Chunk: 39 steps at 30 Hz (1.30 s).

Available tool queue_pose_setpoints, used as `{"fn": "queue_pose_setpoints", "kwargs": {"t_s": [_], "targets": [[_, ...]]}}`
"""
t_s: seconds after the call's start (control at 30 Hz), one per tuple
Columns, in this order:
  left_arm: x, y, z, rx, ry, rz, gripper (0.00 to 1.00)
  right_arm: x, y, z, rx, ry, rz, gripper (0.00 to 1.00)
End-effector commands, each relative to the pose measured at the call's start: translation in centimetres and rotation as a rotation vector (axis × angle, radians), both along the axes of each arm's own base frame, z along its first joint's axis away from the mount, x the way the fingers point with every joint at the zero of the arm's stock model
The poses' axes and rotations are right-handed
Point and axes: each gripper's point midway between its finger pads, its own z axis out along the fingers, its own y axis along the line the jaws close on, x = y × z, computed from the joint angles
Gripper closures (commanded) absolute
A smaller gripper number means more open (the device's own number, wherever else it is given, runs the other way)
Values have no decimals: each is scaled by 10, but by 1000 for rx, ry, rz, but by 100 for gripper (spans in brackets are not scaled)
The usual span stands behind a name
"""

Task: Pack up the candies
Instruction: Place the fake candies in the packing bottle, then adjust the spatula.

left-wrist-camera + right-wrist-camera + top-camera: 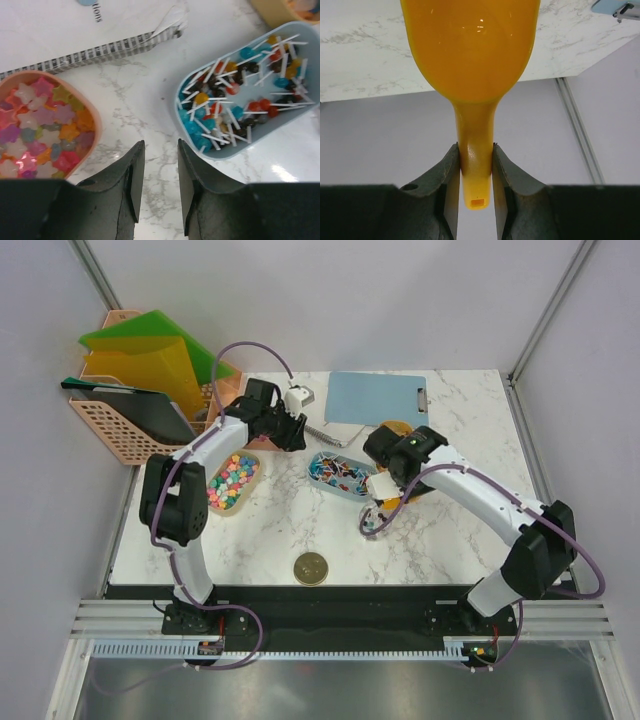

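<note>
Right jaws are clenching the handle of the orange scoop (470,55) while empty, released left jaws are hovering between light, loose star candies (45,125), left, and lollipops (235,107), right, likelier scooped than pinched.

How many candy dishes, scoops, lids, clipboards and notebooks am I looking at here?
3 candy dishes: pink dish, blue dish, tan dish at the picture's edge
1 orange scoop, in the right gripper
1 gold lid
1 clipboard
1 notebook
Total: 7
</note>
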Motion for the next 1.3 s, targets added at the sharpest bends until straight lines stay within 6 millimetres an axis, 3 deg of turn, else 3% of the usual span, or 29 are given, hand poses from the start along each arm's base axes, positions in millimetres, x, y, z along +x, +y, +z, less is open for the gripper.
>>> {"fn": "queue_pose_setpoints", "kwargs": {"t_s": [0.0, 0.07, 0.17, 0.2, 0.33, 0.63, 1.0, 1.2, 1.27], "targets": [[-12, -24, 66, -221, 11, -42, 60, 1, 9, 30, 163, -22, -72, 100], [-31, -41, 86, -379, 134, -86, 59, 7, 37, 21, 365, 11, -134, 100], [-45, -57, 108, -566, 333, -133, 52, 28, 58, 15, 527, -40, -176, 100], [-47, -59, 110, -593, 374, -139, 50, 26, 60, 7, 540, -39, -168, 100], [-48, -64, 102, -633, 459, -128, 50, 37, 66, -3, 565, -59, -191, 100], [-52, -69, 85, -631, 503, -141, 52, 62, 84, 9, 679, -130, -192, 100], [-65, -83, 76, -614, 531, -171, 53, 89, 109, 10, 741, -158, -207, 100], [-63, -85, 72, -620, 550, -173, 65, 95, 118, 16, 769, -168, -185, 100], [-64, -86, 72, -635, 567, -182, 76, 94, 120, 18, 777, -171, -181, 100]]}}
